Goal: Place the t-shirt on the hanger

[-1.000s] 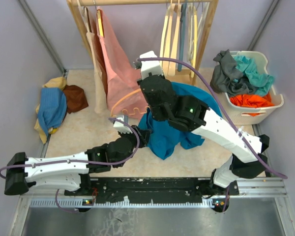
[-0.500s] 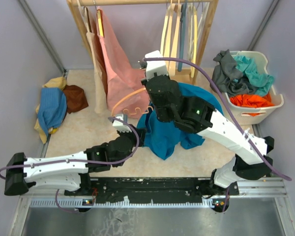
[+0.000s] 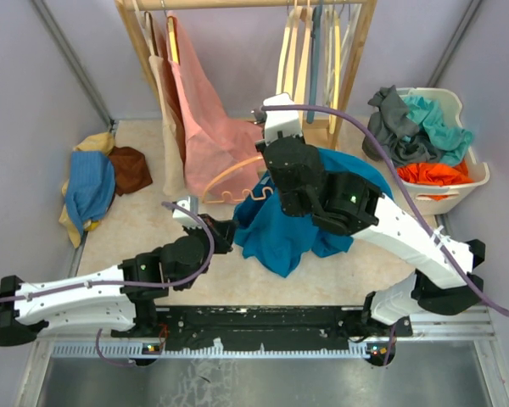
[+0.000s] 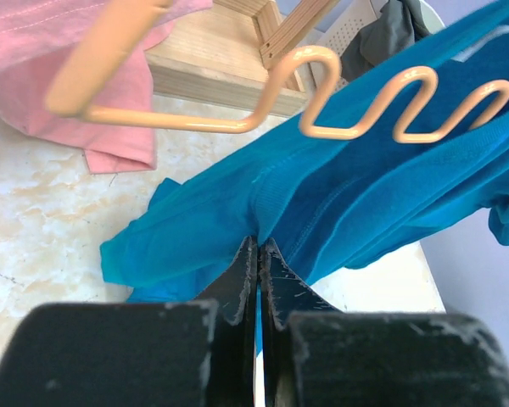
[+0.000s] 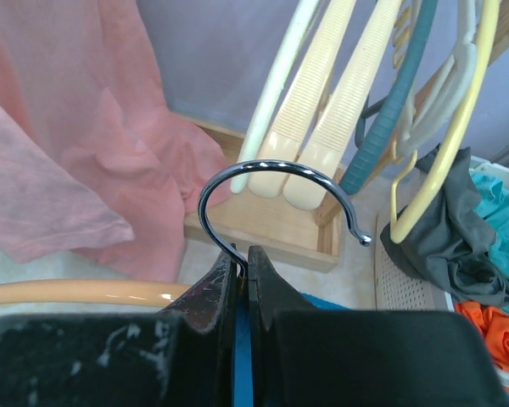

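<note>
The teal-blue t-shirt (image 3: 280, 229) hangs bunched under the right arm, partly draped over the orange-tan hanger (image 3: 229, 174). In the left wrist view the hanger's wavy lower bar (image 4: 382, 102) crosses above the t-shirt's folds (image 4: 339, 195). My left gripper (image 4: 259, 248) is shut on a fold of the t-shirt's edge; it shows in the top view (image 3: 223, 229) left of the cloth. My right gripper (image 5: 242, 254) is shut on the stem of the hanger's metal hook (image 5: 271, 174) and holds the hanger up in front of the rack.
A wooden clothes rack (image 3: 356, 59) stands at the back with pink garments (image 3: 208, 119) and pale hangers (image 3: 310, 51). A white basket (image 3: 475, 174) of clothes sits at the right. A pile of blue, brown and yellow cloth (image 3: 93, 182) lies at the left.
My right gripper has carried the hanger to the right and slightly to the front. My left arm has drawn back to the left, now holding the t-shirt's edge.
</note>
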Robot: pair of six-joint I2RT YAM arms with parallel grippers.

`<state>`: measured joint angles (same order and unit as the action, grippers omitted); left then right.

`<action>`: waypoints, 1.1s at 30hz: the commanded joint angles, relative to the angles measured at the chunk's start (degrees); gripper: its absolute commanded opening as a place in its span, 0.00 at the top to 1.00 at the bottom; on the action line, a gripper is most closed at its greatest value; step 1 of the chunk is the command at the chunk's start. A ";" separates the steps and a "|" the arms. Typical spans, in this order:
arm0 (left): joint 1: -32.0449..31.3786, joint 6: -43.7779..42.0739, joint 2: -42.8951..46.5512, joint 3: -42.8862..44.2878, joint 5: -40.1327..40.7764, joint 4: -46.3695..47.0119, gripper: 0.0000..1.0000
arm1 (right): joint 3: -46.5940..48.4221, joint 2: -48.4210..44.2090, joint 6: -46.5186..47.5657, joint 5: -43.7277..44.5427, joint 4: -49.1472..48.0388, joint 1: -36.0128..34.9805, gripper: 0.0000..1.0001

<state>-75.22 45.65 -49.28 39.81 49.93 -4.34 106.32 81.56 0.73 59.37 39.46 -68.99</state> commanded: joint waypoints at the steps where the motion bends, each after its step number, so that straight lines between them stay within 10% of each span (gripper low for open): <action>1: 0.19 1.93 2.39 -0.67 -0.35 -3.76 1.00 | -1.50 -5.35 -0.73 2.85 -3.56 -0.62 1.00; 33: 0.19 0.45 4.06 -2.80 -4.06 -0.06 1.00 | -18.16 -19.27 2.00 -2.94 -22.72 -1.11 1.00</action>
<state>-75.22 47.24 -44.66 37.36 47.05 -7.31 85.27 62.41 2.42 56.21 22.63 -69.65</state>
